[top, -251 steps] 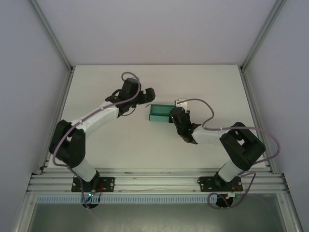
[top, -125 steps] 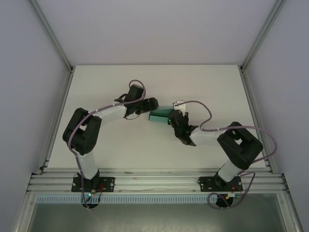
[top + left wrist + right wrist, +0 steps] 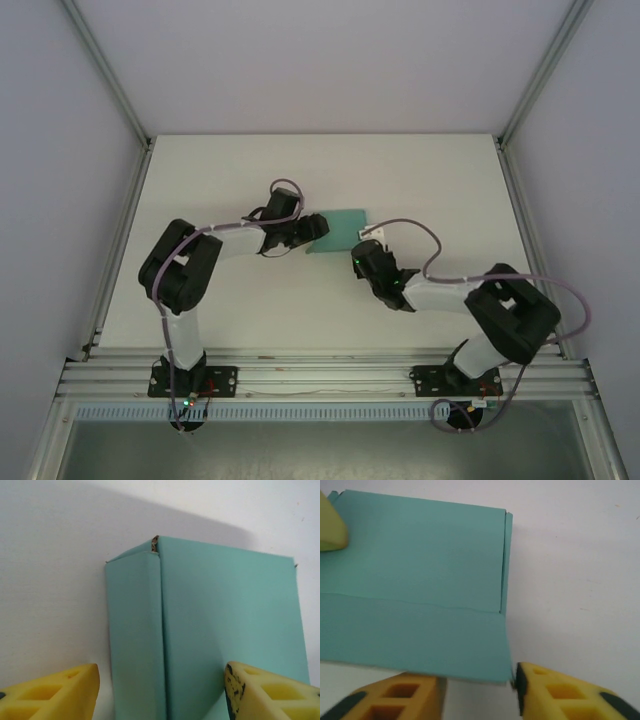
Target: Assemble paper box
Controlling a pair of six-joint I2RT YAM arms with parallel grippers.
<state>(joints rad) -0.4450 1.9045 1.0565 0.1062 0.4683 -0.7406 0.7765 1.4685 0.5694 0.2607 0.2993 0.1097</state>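
Entry: one teal-green thin-card paper box (image 3: 340, 228) lies flat on the white table (image 3: 220, 170), mid-table, between my two grippers.

Left gripper (image 3: 160, 700): jaws spread, straddling the box's near end. One yellow pad (image 3: 270, 695) overlaps the top panel, the other sits just beside the folded side panel. I judge this a brace against sliding.

Right gripper (image 3: 480, 697): jaws apart, empty, just off the box's edge near a corner, probably placed to push that edge.

Count: one box, two grippers, both unclenched.
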